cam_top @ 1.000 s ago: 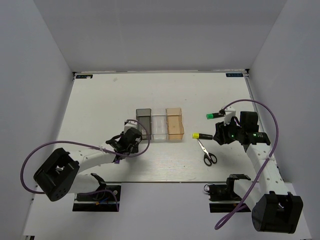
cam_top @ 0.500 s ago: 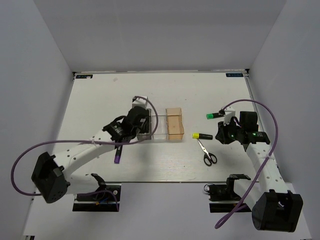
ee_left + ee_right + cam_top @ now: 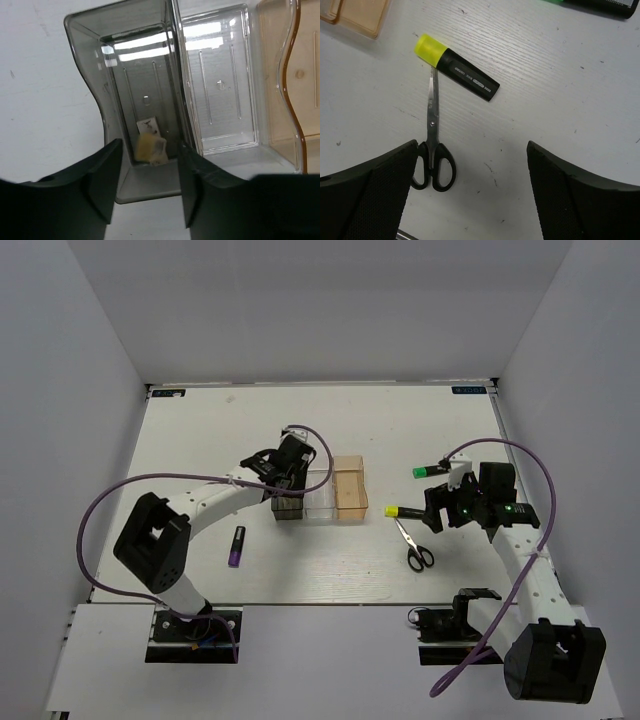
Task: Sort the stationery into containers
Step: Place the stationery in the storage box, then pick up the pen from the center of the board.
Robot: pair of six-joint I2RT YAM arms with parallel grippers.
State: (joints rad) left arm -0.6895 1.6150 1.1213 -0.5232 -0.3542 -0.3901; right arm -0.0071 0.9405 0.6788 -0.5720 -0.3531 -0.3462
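Now: right claw hangs spread wide and empty over the table. In its wrist view the scissors lie flat and closed just below it, handles toward the claw. Their blade tips meet the cap end of the yellow marker, touching or nearly so. The green marker lies farther off, apart from both. Judgement: the markers are light, rigid, smooth plastic and may roll, so grip across mid-barrel, fingers square to the axis. The scissors are stiff, thin metal lying low on the surface, with slick blades. The black handle loops or the shank just above them look the better hold. Lifting the yellow marker may nudge the blades. Left claw is parted and holds nothing, poised over the near end of the grey bin. The eraser lies on that bin's floor, clear of the fingers. It looks small, light and slightly soft, easy to crush or flick. The clear bin and orange bin adjoin in a row; no item is visible in either.
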